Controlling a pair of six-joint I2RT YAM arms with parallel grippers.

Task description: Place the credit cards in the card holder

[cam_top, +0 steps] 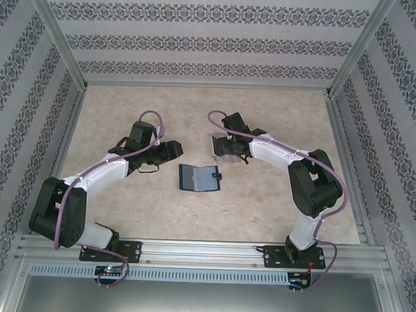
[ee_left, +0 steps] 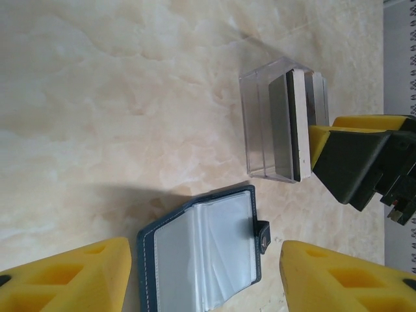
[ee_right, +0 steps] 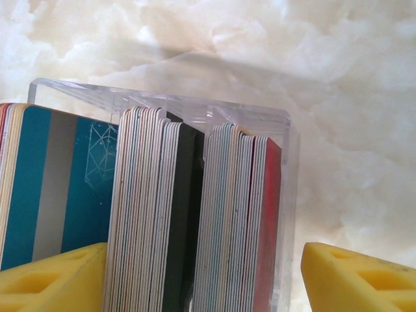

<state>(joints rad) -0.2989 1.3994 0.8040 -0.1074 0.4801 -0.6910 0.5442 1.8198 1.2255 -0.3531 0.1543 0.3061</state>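
Backdrop: patterned wallpaper walls and a metal frame close in a pale marbled desk.
Left arm: I see the left arm reaching from 7 o'clock toward the desk's middle.
Left jaws: parted wide with nothing gripped; on my left wrist view the yellow pads sit in the two lower corners.
Card holder: the card holder lies open and flat near the desk's middle, at 4 o'clock from the left jaws, close but apart. Its clear sleeves face up and its strap tab is on the right edge.
Clear case: the clear case stands at 1 o'clock from the card holder, near it, not touching.
Credit cards: the credit cards stand on edge inside the clear case in three packs, fronted by a teal, a black and a red one.
Right jaws: parted, the left pad over the teal pack in the clear case. The right pad stands just clear of its wall; I cannot tell whether the other one touches.
Right arm: the right arm bends in from 5 o'clock.
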